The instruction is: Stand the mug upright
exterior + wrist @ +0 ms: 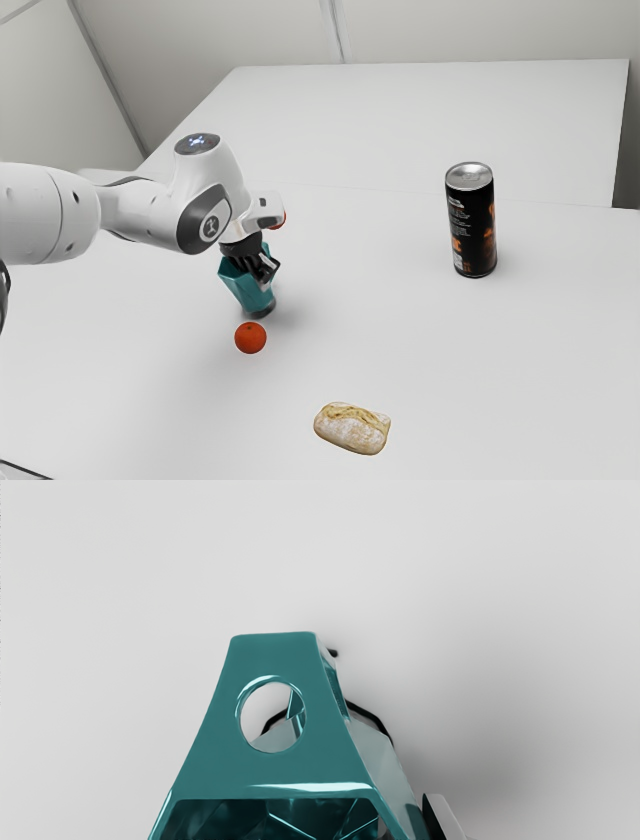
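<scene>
In the exterior view the black gripper (262,268) is at the rim of the teal mug (246,290), shut on its wall. The mug leans, with its open end up toward the hand and its dark base low, near the table; whether the base touches is unclear. In the wrist view the mug (280,775) shows its handle part with a round hole, and its open mouth faces the camera. There the gripper (407,827) has one finger against the mug's outer side; the other is mostly hidden by the mug.
An orange-red ball-like fruit (250,338) lies close beside the mug's base. Another red thing (278,220) is partly hidden behind the hand. A bread roll (353,428) lies near the front, and a tall black can (471,220) stands toward the exterior view's right on the white table (400,330).
</scene>
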`<action>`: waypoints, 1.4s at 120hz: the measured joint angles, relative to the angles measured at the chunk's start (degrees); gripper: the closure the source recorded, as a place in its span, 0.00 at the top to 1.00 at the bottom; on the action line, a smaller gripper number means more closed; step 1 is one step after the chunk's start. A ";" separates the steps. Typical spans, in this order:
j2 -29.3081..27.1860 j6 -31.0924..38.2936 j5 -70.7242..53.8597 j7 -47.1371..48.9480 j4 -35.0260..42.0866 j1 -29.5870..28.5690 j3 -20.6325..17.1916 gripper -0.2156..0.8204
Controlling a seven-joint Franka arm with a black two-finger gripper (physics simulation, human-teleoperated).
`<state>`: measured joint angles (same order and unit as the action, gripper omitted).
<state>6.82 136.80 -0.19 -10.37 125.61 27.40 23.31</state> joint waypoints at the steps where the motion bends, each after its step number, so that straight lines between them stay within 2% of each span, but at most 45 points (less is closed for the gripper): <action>1: 0.00 0.03 -0.01 0.03 0.00 0.00 0.00 0.09; 62: -0.47 0.63 -0.21 1.09 0.01 0.17 -0.05 0.54; 84: -2.39 0.30 -0.22 1.28 0.01 0.39 -0.10 0.64; 114: -7.97 -1.46 -0.24 1.42 -0.68 1.25 -0.11 0.73; 130: -6.71 -6.71 -0.02 1.41 -9.43 1.01 -0.11 0.76; 151: 0.29 -18.31 1.88 1.40 -23.99 -1.63 -0.27 0.78; 168: 6.10 -27.89 3.71 1.47 -34.38 -4.49 -1.95 0.79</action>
<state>12.92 108.91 3.53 -8.90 91.23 22.90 21.36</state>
